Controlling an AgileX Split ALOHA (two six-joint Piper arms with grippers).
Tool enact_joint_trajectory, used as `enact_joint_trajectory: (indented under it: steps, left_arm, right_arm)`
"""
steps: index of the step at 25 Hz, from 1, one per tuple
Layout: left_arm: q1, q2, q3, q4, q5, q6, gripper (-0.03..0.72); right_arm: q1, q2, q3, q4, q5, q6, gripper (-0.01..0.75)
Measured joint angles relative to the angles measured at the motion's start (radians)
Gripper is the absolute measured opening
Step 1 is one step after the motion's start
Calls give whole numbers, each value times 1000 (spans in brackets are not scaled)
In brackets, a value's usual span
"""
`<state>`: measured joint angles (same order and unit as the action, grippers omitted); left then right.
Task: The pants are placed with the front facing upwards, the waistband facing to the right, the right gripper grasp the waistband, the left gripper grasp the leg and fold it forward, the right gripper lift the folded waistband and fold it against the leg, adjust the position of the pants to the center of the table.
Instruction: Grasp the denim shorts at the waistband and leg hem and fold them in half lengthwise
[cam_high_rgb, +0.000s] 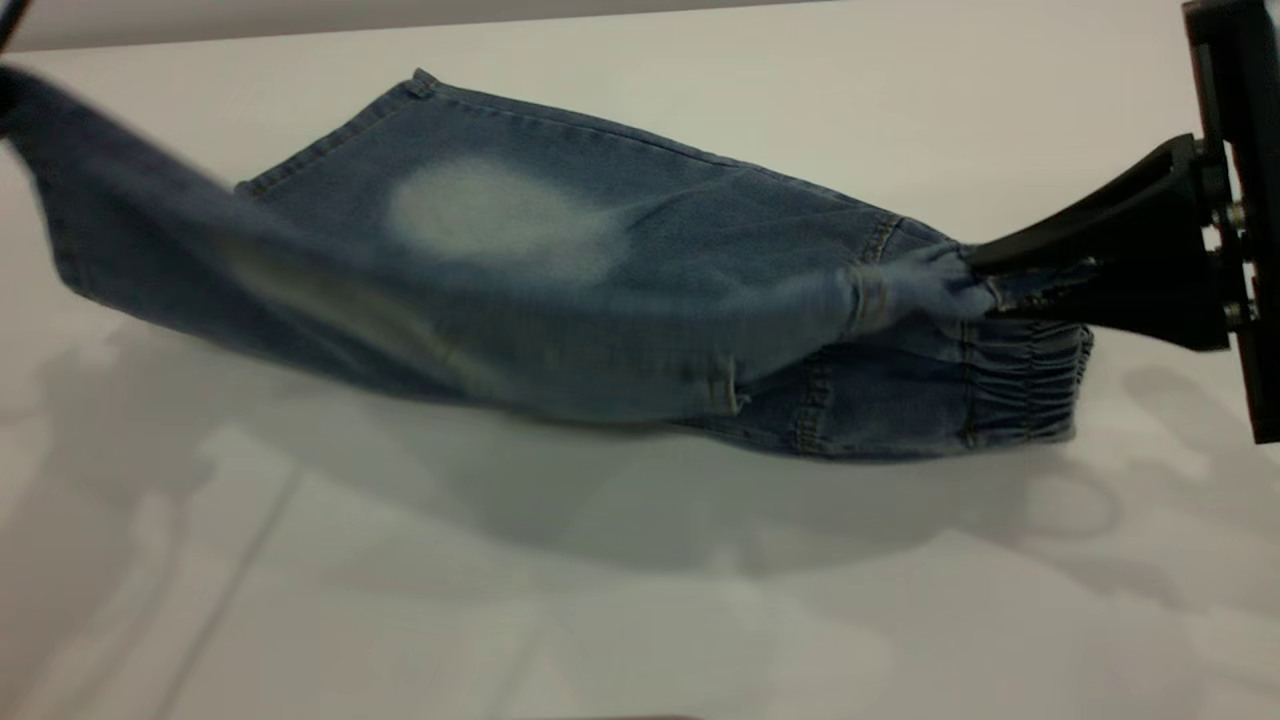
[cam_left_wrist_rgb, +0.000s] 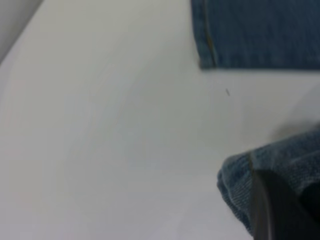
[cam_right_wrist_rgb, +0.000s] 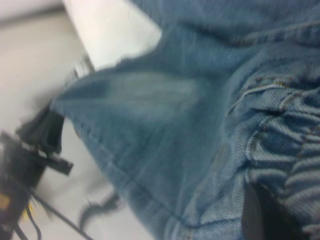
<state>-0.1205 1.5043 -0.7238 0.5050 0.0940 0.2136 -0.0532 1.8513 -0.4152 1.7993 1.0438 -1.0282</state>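
The pants (cam_high_rgb: 600, 290) are spread across the middle of the table (cam_high_rgb: 640, 620), long axis running 9 to 3 o'clock in the exterior view, waistband (cam_high_rgb: 1020, 385) at the 3 o'clock end. The right gripper (cam_high_rgb: 985, 285) comes in from 3 o'clock and is clamped on the upper layer of the waistband, raised a little off the lower, gathered layer. The near leg is lifted and blurred toward 9 o'clock, where the left gripper (cam_left_wrist_rgb: 280, 210) is seen in its wrist view closed on denim at the leg hem; its fingers are mostly out of frame. The far leg lies flat, pointing to about 10 o'clock, pale knee patch (cam_high_rgb: 500, 215) facing up. The fold is judged as mid-way: the leg held at 9 o'clock is to be carried across toward 12 o'clock, so both held ends must move together across the long axis. Denim is soft, limp, sagging between grips; tan stitching, ruffled elastic band; tabletop smooth, matte white
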Motion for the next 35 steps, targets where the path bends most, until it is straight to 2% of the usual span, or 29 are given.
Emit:
enact_joint_trajectory:
  steps: [8, 13, 17, 23, 35]
  left_arm:
    - [-3, 355, -328, -1, -57, -89, 49]
    - [-26, 531, -507, -2, -70, -108, 50]
    - [-64, 633, -612, 0, -70, -111, 50]
    - [-103, 718, -673, 0, -68, -116, 53]
    - [-102, 754, -695, -1, -56, -147, 64]
  right_arm:
    - [0, 0, -30, 13, -217, 282, 43]
    - [0, 0, -116, 19, -330, 371, 43]
    - [0, 23, -166, 19, -374, 425, 45]
    - [0, 109, -180, 19, -397, 470, 53]
    - [0, 207, -331, 19, -418, 500, 71]
